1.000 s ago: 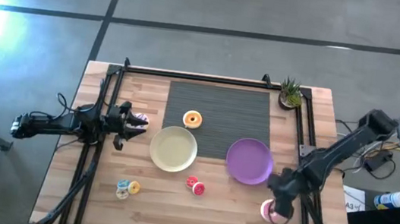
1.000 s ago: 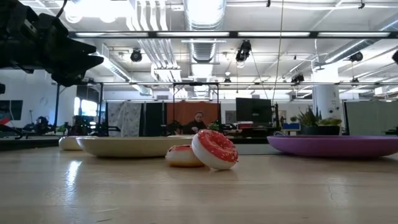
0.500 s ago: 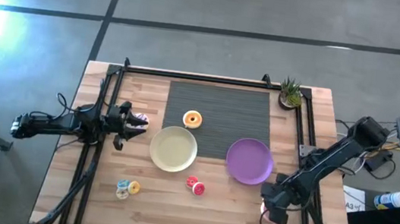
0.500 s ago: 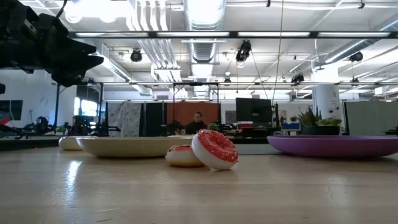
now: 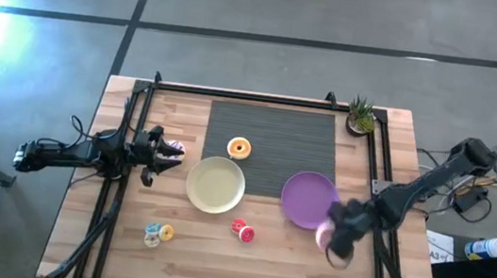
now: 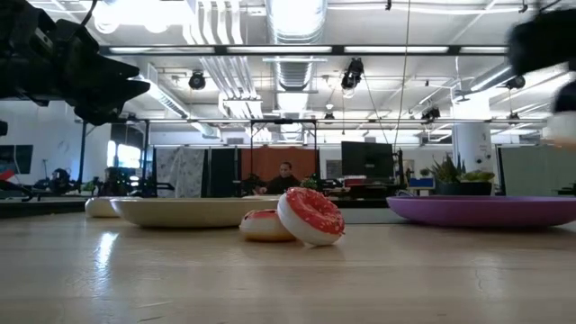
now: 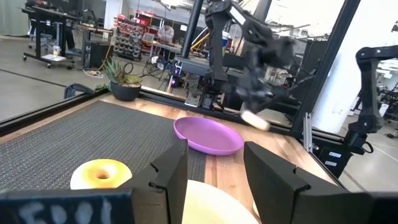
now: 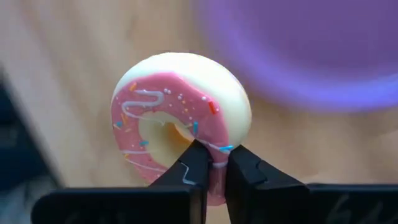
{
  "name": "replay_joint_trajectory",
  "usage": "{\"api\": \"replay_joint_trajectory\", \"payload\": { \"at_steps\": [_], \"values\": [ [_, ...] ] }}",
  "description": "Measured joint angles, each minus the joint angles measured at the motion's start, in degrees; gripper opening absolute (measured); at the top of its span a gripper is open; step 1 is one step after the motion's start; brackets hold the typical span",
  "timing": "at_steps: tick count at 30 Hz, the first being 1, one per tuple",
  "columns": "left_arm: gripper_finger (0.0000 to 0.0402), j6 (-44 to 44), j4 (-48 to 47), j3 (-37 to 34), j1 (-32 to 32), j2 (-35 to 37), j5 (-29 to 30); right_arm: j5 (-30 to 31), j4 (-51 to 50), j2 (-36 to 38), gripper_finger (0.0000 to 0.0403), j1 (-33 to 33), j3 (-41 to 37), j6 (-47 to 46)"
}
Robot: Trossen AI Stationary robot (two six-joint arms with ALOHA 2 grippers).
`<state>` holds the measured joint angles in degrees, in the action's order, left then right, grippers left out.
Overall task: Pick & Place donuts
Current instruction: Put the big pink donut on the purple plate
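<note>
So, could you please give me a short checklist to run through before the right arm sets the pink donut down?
1. Grip: right gripper pinches the pink donut by its ring: ok.
2. Donut off the table: ok.
3. Donut over the purple plate: not ok, it hangs at the plate's near-right edge.
4. Plate free of other donuts: ok.
5. Left gripper away, beside the pale-yellow plate: ok.
6. Red donut out of the path: ok.
</note>
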<state>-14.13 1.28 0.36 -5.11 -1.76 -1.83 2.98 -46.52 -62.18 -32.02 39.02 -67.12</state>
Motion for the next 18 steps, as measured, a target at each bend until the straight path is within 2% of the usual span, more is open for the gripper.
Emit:
{"api": "replay_joint_trajectory", "payload": {
  "at_steps": [3,7,10,14,18],
  "values": [
    [0.0131,0.0,0.0,0.0,0.0,-0.01,0.0,3.43,-1.06,2.8,0.0023,10.77,-1.0,1.11],
    [0.0131,0.0,0.02,0.0,0.0,0.0,-0.01,2.3,-0.3,2.21,0.0028,24.98,-4.22,9.34],
    [0.0131,0.0,0.0,0.0,0.0,-0.01,-0.01,1.89,2.62,0.55,0.0043,33.08,-5.54,16.26],
    [0.0131,0.0,0.01,0.0,0.0,-0.02,-0.01,-0.13,3.71,-2.31,0.008,39.82,-5.66,23.41],
    [0.0131,0.0,0.0,0.0,0.0,-0.02,-0.01,-3.17,3.37,-4.39,0.0134,41.88,-5.32,27.06]
  ]
}}
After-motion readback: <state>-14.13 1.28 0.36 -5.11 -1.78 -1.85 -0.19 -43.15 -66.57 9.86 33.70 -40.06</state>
